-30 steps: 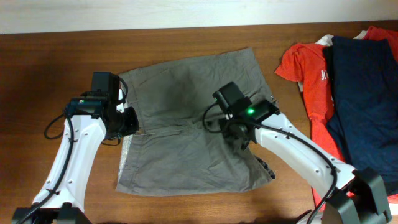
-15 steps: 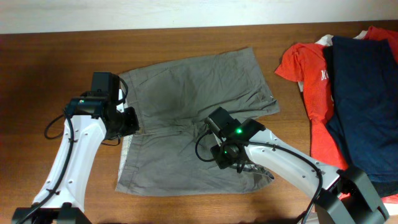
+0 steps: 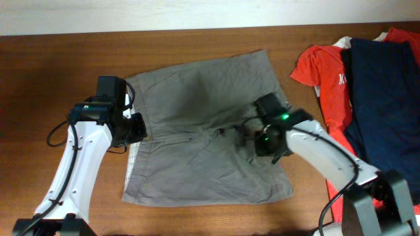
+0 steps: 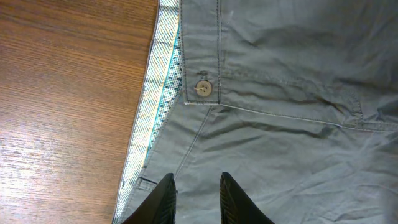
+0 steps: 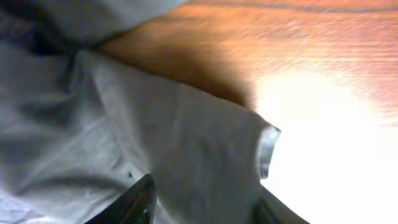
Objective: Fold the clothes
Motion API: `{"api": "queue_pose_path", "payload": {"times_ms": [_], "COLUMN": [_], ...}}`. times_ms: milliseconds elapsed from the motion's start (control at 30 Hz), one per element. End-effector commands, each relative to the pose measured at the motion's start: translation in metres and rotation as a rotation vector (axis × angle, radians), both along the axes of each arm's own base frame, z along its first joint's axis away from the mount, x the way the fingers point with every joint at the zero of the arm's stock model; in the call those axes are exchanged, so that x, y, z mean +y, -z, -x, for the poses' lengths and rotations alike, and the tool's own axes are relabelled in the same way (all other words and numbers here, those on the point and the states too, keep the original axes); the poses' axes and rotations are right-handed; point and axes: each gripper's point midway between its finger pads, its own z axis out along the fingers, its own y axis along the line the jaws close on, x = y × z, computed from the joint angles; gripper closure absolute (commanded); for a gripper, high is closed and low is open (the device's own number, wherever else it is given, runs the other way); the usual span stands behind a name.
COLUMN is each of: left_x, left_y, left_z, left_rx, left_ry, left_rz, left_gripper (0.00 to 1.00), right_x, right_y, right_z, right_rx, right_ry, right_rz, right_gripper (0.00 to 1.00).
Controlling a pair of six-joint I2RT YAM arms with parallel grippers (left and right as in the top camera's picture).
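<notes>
Altogether: one shorts (image 3: 190, 98), one red T-shirt (image 3: 326, 82), one navy garment (image 3: 380, 92).

Robotics lab, I'd say: left arm (image 3: 73, 164) and right arm (image 3: 328, 157), white and cabled, over a wooden surface (image 3: 39, 78). Laundry (image 3: 380, 85) heaped at one end, pale wall (image 3: 197, 13) behind.

Shorts (image 3: 197, 131) plain grey-khaki. Waistband lining (image 4: 163, 81) pale with fine teal check. Button (image 4: 203, 88) beige. Table (image 3: 52, 78) reddish-brown wood grain. T-shirt (image 3: 321, 72) orange-red with white print. Garment (image 3: 380, 92) on top of it dark navy. Arms (image 3: 72, 164) white with black joints. Green light (image 3: 283, 118) on right one.
</notes>
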Motion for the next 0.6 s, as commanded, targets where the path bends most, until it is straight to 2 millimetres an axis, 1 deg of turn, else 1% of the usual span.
{"api": "queue_pose_path", "payload": {"times_ms": [0, 67, 133, 167, 233, 267, 333, 400, 467, 500, 533, 567], "left_x": [0.004, 0.004, 0.004, 0.004, 0.004, 0.004, 0.004, 0.004, 0.004, 0.004, 0.004, 0.004], "left_y": [0.002, 0.002, 0.002, 0.002, 0.002, 0.002, 0.002, 0.002, 0.002, 0.002, 0.003, 0.003], "left_z": [0.001, 0.001, 0.001, 0.001, 0.001, 0.001, 0.001, 0.001, 0.001, 0.001, 0.002, 0.003], "left_rx": [0.005, 0.005, 0.006, 0.006, 0.005, 0.005, 0.005, 0.006, 0.006, 0.006, 0.008, 0.013], "left_ry": [0.007, 0.007, 0.007, 0.007, 0.007, 0.007, 0.007, 0.007, 0.007, 0.007, 0.008, 0.008], "left_rz": [-0.018, -0.018, -0.018, -0.018, -0.018, -0.018, -0.017, -0.018, -0.017, -0.017, -0.018, -0.018], "left_gripper": [0.76, 0.76, 0.76, 0.76, 0.76, 0.76, 0.76, 0.76, 0.76, 0.76, 0.76, 0.76], "right_x": [-0.011, -0.027, -0.041, -0.049, -0.058, -0.061, -0.063, -0.061, -0.044, -0.043, -0.044, -0.044], "right_y": [-0.004, -0.004, -0.005, -0.006, -0.01, -0.012, -0.014, -0.009, -0.004, 0.002, 0.015, 0.022], "right_z": [-0.006, -0.01, -0.014, -0.016, -0.019, -0.02, -0.02, -0.019, -0.021, -0.019, -0.014, -0.012], "right_rx": [-0.001, 0.001, 0.005, 0.018, 0.029, 0.037, 0.06, 0.069, 0.065, 0.073, 0.079, 0.077], "right_ry": [0.03, 0.112, 0.186, 0.249, 0.323, 0.365, 0.441, 0.511, 0.552, 0.584, 0.636, 0.666], "right_rz": [-0.061, -0.064, -0.107, -0.186, -0.29, -0.363, -0.473, -0.554, -0.706, -0.715, -0.708, -0.717], "right_gripper": [0.53, 0.53, 0.53, 0.53, 0.53, 0.55, 0.59, 0.61, 0.6, 0.6, 0.6, 0.6]}}
